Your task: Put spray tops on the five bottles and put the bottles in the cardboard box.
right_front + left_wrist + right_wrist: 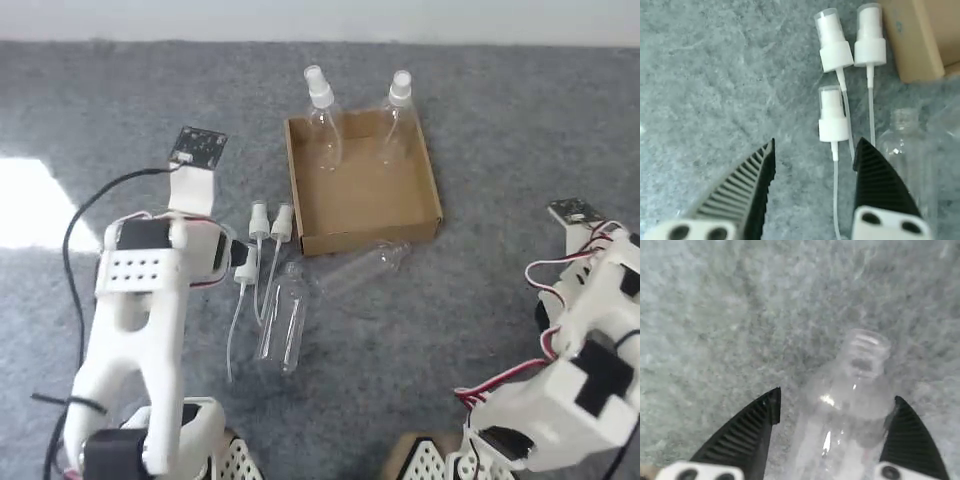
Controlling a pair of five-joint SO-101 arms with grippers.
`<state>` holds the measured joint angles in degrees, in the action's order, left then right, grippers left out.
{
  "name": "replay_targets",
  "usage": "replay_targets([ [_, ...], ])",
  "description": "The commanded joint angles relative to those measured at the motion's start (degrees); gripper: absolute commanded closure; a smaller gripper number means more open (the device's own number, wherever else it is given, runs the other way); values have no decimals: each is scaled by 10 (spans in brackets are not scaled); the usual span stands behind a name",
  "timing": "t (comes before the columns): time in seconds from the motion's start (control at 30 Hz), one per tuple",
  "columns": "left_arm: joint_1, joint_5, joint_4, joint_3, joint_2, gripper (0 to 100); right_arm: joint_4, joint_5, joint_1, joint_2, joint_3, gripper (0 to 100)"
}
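Two clear bottles with white spray tops (322,120) (395,115) stand at the back of the cardboard box (365,232). Two uncapped bottles lie on the carpet: one (283,320) below the loose tops, the other (365,265) against the box front. Three loose spray tops (832,50) (870,42) (832,120) lie side by side. My left gripper (816,146) is open just short of the nearest top, close above the carpet. My right gripper (835,400) is closing on a third uncapped bottle (855,385), neck pointing away, down on the carpet.
Grey carpet covers the whole table. My right arm (590,330) sits at the far right, well clear of the box. The box corner (920,35) lies just beyond the loose tops. A bright light patch marks the left edge.
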<state>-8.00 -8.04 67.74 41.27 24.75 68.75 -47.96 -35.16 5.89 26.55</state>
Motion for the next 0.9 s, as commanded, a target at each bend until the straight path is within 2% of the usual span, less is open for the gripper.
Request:
replay_targets([
  [0.0, 18, 19, -33, -35, -19, 767, -22, 8, -4, 24, -44, 722],
  [0.2, 64, 57, -79, -32, -100, 767, -66, 7, 0, 45, -46, 928],
  [0.27, 69, 60, -88, -40, -139, 768, -74, 4, 0, 44, -47, 965],
  [0.6, 25, 64, -95, -118, -273, 838, -77, -25, -2, 44, -47, 968],
  [0.87, 28, 62, -109, -115, -295, 847, -75, -25, -1, 44, -47, 968],
])
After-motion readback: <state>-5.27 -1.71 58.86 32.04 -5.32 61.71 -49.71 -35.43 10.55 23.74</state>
